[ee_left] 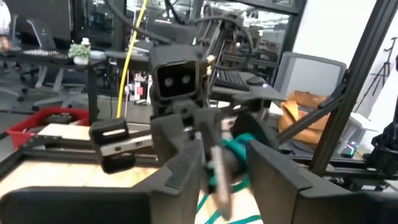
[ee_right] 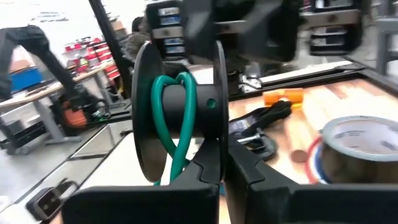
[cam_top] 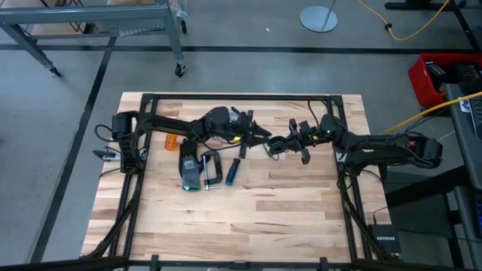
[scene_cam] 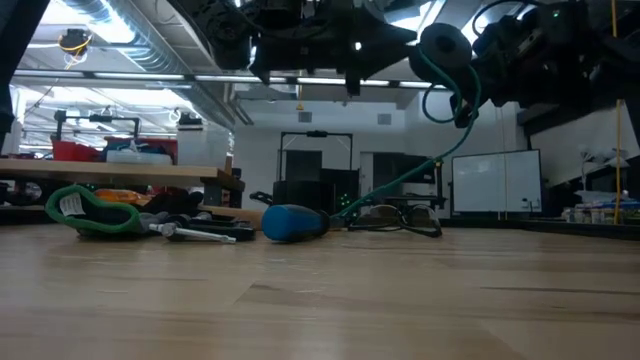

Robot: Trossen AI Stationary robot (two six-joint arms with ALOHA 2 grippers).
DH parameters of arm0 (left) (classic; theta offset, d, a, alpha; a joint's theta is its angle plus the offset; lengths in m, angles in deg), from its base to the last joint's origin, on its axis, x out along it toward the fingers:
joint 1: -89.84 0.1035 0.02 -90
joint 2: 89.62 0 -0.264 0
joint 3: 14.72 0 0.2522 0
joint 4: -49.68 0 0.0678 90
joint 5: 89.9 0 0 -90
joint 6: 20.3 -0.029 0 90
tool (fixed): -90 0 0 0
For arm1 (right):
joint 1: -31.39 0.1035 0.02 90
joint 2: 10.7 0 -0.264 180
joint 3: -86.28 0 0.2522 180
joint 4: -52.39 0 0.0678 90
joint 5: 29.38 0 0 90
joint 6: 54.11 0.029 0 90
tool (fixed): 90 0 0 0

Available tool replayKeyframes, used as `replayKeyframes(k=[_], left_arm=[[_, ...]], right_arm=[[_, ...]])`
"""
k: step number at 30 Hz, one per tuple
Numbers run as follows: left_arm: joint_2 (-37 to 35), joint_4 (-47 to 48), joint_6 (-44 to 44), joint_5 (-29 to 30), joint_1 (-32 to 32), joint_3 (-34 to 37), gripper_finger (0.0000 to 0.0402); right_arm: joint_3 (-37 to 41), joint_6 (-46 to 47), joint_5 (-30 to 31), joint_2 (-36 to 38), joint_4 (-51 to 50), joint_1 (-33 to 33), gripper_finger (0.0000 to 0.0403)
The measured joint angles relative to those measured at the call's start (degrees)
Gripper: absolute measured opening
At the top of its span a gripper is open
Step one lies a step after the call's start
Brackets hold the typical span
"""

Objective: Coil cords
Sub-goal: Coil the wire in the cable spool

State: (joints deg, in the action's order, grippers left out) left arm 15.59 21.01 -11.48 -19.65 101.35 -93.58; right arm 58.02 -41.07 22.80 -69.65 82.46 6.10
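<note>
teal cord (ee_right: 176, 118): looped on black spool (ee_right: 177, 112) | right claw (ee_right: 222, 163): clenched on spool | left claw (ee_left: 211, 180): released

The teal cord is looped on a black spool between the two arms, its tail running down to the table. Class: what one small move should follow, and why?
Probably the left gripper should close on the teal cord near the black spool and guide another wrap. The right gripper has its fingers shut on the spool's flange, the left fingers stand open, and only a couple of loops sit on the hub.
</note>
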Motion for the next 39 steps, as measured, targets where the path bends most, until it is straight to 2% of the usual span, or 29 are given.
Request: replayKeyframes(k=[5, 14, 17, 22, 26, 32, 39], left_arm=[[-2.31, 1.16, -1.79, 0.04, 0.33, 0.0, 0.0132], [-4.3, 4.14, -15.15, 1.33, -0.68, 0.0, 0.0125], [-4.29, 6.78, -20.23, 6.08, -2.16, 0.0, 0.0125], [-4.28, 7.65, -31.15, 20.7, -5.01, 0.0, 0.0125], [-4.28, 7.21, -37.2, 28.63, -6.4, 0.01, 0.0125], [-1.44, 2.87, -37.53, 29.9, -6.64, 0.0, 0.0125], [4.15, -9.94, -37.43, 29.9, -6.54, -0.67, 0.0125]], right_arm=[[-0.54, -0.04, 2.81, 0.86, 0.52, -2.89, 0.0002], [-6.85, -1.2, 4.51, 1.91, 1.2, -8.99, 0.0001], [-9.11, -1.26, 7.53, 1.8, 1.12, -8.89, 0.0001], [-12.04, -1.46, 10.02, 1.78, 1.16, -8.86, 0.0001], [-13.41, -1.46, 10.34, 1.74, 1.12, -8.86, 0.0001], [-14.87, -1.45, 10.52, 1.67, 1.21, -8.84, 0.0002], [-15.3, -1.44, 11.91, 1.63, 1.71, -8.82, 0.0002]])
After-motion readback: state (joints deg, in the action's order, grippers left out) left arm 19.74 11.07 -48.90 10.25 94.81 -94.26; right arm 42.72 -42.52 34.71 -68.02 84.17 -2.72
